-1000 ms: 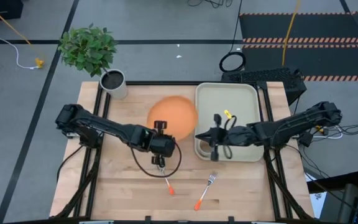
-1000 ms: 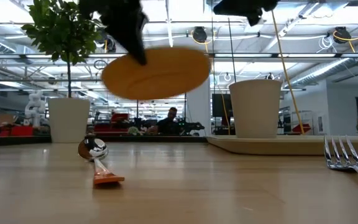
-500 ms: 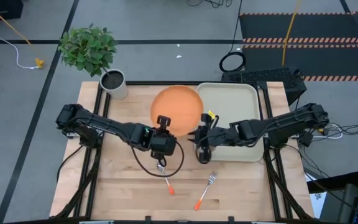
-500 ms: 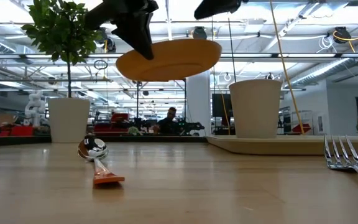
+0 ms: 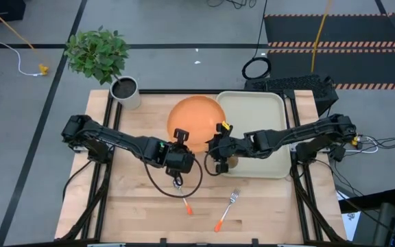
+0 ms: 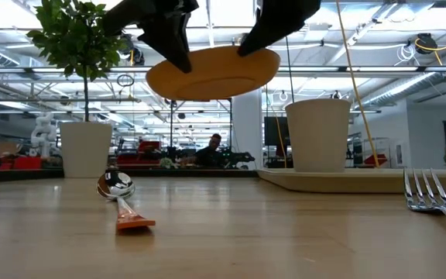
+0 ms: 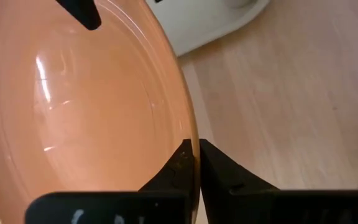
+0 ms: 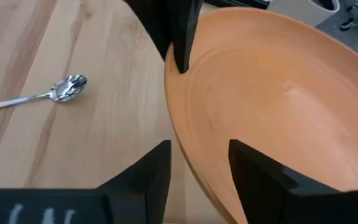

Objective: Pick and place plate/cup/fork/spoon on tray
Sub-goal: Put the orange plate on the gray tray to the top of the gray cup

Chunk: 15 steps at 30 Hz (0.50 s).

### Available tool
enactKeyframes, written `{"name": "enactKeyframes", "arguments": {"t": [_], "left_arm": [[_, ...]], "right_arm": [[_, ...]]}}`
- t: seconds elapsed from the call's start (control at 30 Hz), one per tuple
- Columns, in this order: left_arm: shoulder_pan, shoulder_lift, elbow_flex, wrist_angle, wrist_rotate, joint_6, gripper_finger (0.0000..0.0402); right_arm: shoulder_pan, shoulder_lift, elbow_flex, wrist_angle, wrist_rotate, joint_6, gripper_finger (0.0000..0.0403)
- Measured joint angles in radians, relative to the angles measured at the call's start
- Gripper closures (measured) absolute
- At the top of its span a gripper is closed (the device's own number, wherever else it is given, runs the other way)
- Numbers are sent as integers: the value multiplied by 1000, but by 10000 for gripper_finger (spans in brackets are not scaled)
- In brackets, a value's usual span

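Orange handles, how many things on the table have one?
2. The spoon lies on the wood below the left tool. The fork lies to its right, nearer the tray. None seems hidden.

No text, label, brand, number or sign can be read anywhere.

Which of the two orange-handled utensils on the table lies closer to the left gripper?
The spoon, with its rounded bowl, lies just below the left gripper. The fork, with tines, lies farther toward the right arm's side.
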Motion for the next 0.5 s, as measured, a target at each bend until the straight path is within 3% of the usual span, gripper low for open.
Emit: {"name": "enactKeyframes", "arguments": {"t": [0.17,0.4,0.5], "left_arm": [[0,0,0,4,0,0,393],[1,0,0,18,-14,11,387],[1,0,0,27,-19,11,388]], "right_arm": [[-10,-1,0,-12,-1,-30,294],[-9,0,0,-34,-25,-73,386],[-8,0,0,-47,-24,-74,394]]}}
